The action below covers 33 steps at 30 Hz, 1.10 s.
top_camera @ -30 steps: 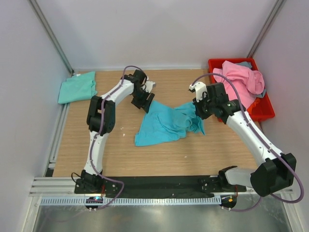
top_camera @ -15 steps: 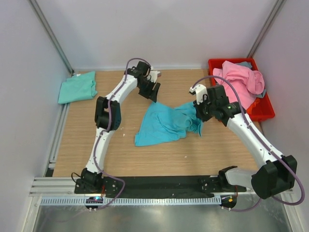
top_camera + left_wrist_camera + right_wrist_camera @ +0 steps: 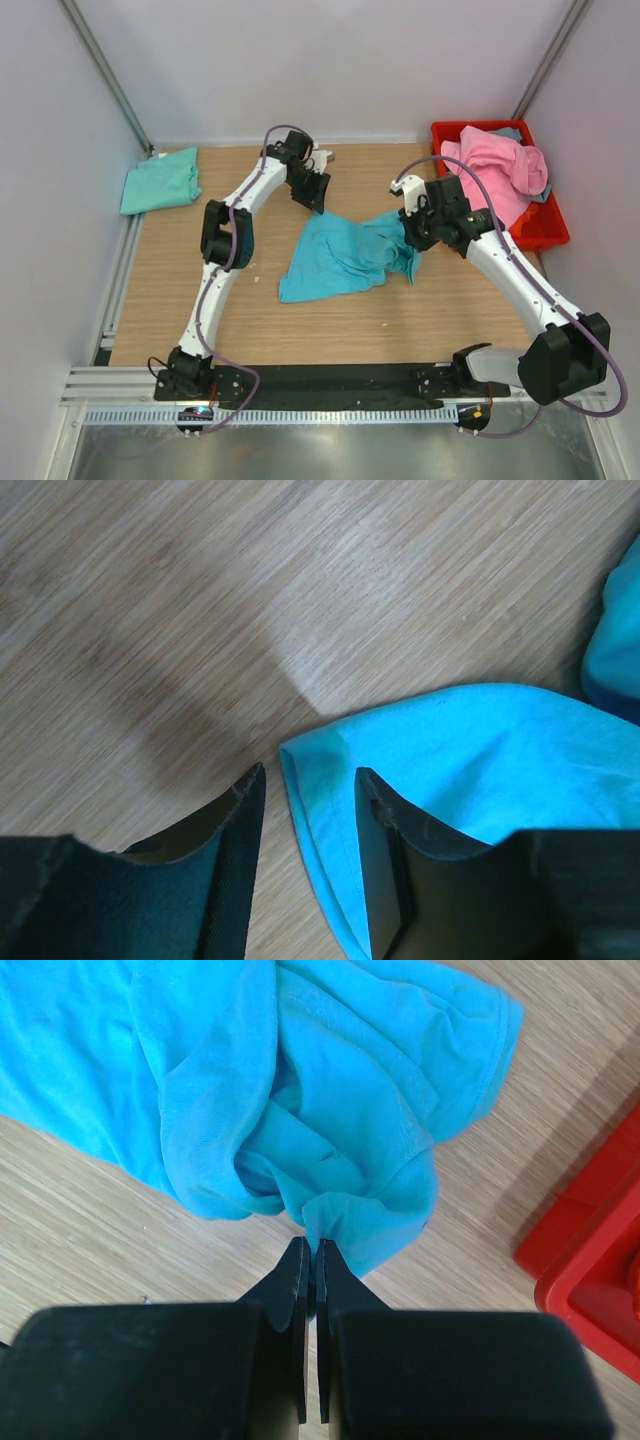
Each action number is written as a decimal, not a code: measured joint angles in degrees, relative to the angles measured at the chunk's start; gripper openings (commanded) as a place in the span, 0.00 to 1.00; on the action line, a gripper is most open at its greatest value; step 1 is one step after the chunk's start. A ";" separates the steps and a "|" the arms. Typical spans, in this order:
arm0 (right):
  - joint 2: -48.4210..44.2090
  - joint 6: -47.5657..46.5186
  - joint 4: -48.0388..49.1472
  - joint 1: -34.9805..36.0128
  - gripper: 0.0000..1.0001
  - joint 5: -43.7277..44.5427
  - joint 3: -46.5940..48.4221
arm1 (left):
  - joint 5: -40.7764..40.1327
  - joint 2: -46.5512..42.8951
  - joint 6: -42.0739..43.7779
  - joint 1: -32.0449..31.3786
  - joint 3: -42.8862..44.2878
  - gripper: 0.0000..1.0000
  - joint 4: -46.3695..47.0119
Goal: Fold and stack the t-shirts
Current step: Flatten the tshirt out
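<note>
Right now the turquoise t-shirt [image 3: 345, 258] is lying crumpled in the middle of the wooden table [image 3: 250, 310], stretching from lower left to upper right in the overhead view. The left gripper [image 3: 310, 780] is hovering low at the shirt's upper corner, its fingers [image 3: 240, 810] standing apart, with the pointed corner of the cloth lying in the gap between them; the left finger is sitting over bare wood, clear of the hem, so nothing is being pinched there. The right gripper [image 3: 313, 1250] is at the shirt's right end, near the red bin [image 3: 545, 228], its two black fingers pressed together and nipping a bunched fold of the turquoise cloth at their tips. The fabric is gathering into deep folds just beyond that pinch. In the upper right of the overhead view a pink t-shirt [image 3: 500, 170] is heaped in the bin, with a bit of grey-blue cloth [image 3: 508, 132] peeking out behind it. A mint-green t-shirt [image 3: 160, 182] is lying folded at the table's upper left corner, well apart from both arms.
</note>
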 measured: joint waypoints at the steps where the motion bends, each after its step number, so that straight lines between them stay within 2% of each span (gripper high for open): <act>1: 0.11 0.07 0.00 0.00 0.01 -0.02 0.00 | 0.13 0.04 0.00 0.00 0.00 0.41 -0.04; 5: 0.11 0.13 0.24 0.00 0.01 0.11 0.00 | 1.01 0.39 -0.04 -0.02 0.00 0.24 0.02; 8: 0.11 0.15 0.52 0.00 0.01 0.15 -0.02 | 1.97 0.90 -0.13 0.00 0.11 0.00 0.13; 14: 0.09 0.11 0.87 0.00 0.01 1.60 -0.22 | 2.67 1.20 0.61 0.11 0.70 0.00 -0.42; 17: 0.09 -0.20 0.98 0.00 0.01 4.35 -0.11 | 2.95 -2.08 0.52 0.81 -3.08 0.00 -0.24; 21: 0.11 -0.74 0.68 -0.04 0.01 9.27 2.01 | 3.45 -14.60 -0.02 3.21 -11.28 0.00 -0.22; 24: 0.13 -0.76 1.03 -0.17 0.01 11.47 4.61 | 4.68 -28.17 0.02 5.97 -14.51 0.00 0.55; 27: 0.50 -0.66 1.79 -0.35 0.02 12.70 6.23 | 5.68 -45.55 0.57 8.41 -18.95 0.00 2.21; 31: 1.84 -0.31 2.14 -0.37 0.01 14.01 6.97 | 6.29 -63.60 3.17 7.82 -26.47 0.00 2.29; 33: 2.25 -0.13 2.12 -0.37 0.01 14.56 7.04 | 6.29 -68.00 4.26 6.97 -29.92 0.00 2.03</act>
